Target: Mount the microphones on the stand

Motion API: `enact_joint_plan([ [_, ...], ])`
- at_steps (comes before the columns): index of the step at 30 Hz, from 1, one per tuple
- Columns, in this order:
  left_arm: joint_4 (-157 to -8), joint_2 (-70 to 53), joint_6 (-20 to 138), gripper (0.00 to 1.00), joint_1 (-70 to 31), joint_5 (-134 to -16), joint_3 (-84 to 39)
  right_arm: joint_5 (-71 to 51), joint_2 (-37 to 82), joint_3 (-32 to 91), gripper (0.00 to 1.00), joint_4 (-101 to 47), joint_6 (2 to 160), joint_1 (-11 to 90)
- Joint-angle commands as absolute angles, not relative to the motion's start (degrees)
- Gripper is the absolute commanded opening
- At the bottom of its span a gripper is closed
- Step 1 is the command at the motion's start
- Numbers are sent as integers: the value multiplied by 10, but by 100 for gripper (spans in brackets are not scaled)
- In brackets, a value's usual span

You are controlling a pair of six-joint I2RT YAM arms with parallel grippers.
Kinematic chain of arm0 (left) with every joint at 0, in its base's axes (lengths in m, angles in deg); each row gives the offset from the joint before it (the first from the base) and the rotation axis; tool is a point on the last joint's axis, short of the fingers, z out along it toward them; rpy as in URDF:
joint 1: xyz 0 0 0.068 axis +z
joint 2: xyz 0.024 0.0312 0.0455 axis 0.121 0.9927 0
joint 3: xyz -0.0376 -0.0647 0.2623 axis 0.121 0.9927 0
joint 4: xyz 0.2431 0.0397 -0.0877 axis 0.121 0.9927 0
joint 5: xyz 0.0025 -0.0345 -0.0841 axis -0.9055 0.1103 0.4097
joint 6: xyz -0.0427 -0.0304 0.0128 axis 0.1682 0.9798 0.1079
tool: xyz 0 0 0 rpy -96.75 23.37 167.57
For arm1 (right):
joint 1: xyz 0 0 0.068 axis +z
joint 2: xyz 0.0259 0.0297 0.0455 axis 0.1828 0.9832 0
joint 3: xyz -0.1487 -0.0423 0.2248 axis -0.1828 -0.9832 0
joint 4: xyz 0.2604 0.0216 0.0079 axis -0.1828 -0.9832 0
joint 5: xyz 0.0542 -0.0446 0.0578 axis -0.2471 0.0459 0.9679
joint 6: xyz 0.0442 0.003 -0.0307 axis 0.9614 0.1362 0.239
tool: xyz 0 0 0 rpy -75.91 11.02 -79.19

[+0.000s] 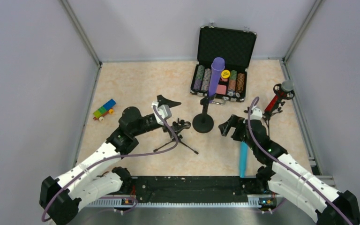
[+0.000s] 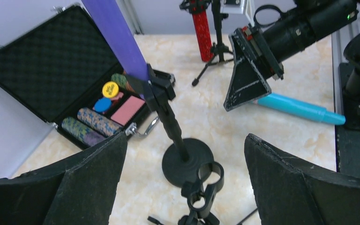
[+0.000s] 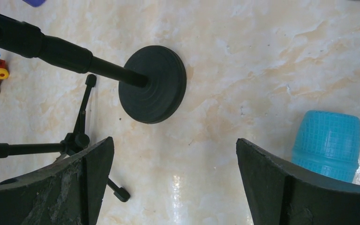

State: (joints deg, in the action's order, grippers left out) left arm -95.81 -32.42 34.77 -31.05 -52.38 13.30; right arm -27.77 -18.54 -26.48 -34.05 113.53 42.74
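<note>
Marbled surface (image 1: pixel 136 84) shows two of three done — purple microphone (image 1: pixel 216 74) and red microphone (image 1: pixel 277 99) clipped up at the far side — while teal microphone (image 1: pixel 243 159) lies near right, unmounted, left tool (image 2: pixel 185 137) and right tool (image 3: pixel 174 140) spread, empty.

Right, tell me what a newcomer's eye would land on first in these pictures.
The purple microphone stands out most: it is clipped at a tilt in the round-base stand mid-table, just in front of the open chip case at the far edge. The red microphone is mounted at the far right. The teal microphone lies loose at the near right.
</note>
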Motion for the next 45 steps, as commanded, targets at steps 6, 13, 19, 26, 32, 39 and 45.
enact_joint_plan([
  [6, -960, -340, 378, 99, -314, -526, 65, -304, -163, -156, 99, -447, 1114, 419],
  [13, -946, -345, 367, 99, -313, -523, 68, -223, -100, -109, 99, -500, 1088, 348],
  [19, -941, -351, 351, 99, -313, -493, 72, -221, -70, -95, 99, -537, 1102, 297],
  [26, -938, -363, 334, 99, -313, -490, 79, -287, -33, -82, 94, -603, 1133, 267],
  [32, -966, -372, 336, 99, -313, -487, 95, -298, 36, -78, 88, -642, 1157, 263],
  [39, -976, -366, 339, 99, -313, -480, 94, -253, 102, -100, 69, -603, 1138, 263],
  [45, -985, -363, 346, 99, -313, -472, 94, -252, 123, -112, 62, -559, 1120, 262],
])
